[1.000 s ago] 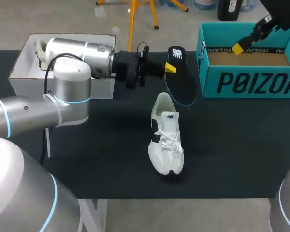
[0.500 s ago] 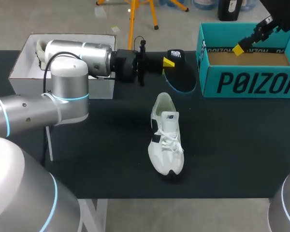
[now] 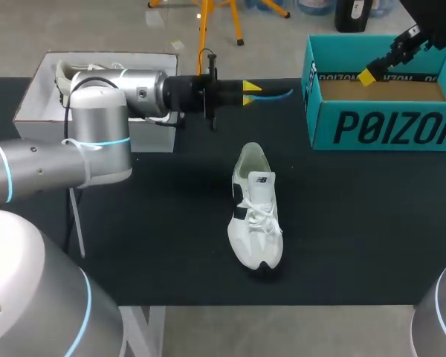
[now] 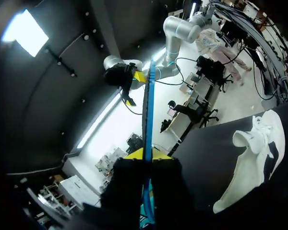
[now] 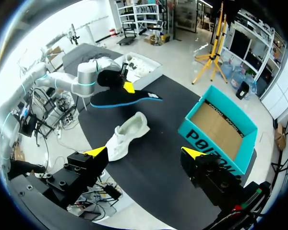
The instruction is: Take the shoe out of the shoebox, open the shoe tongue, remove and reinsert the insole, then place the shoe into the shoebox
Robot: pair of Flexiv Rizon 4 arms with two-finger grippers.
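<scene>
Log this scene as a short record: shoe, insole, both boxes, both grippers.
shoe: white, upright on its sole on the black table, outside both boxes, untouched
insole: out of the shoe, held in the air between white box and teal shoebox
left gripper: shut on the insole
right gripper: open, empty, raised near the teal shoebox
teal shoebox: open, empty
white box: open, partly hidden by left arm

Bright, even light, the shoe (image 3: 256,216) casting hardly any shadow
</scene>
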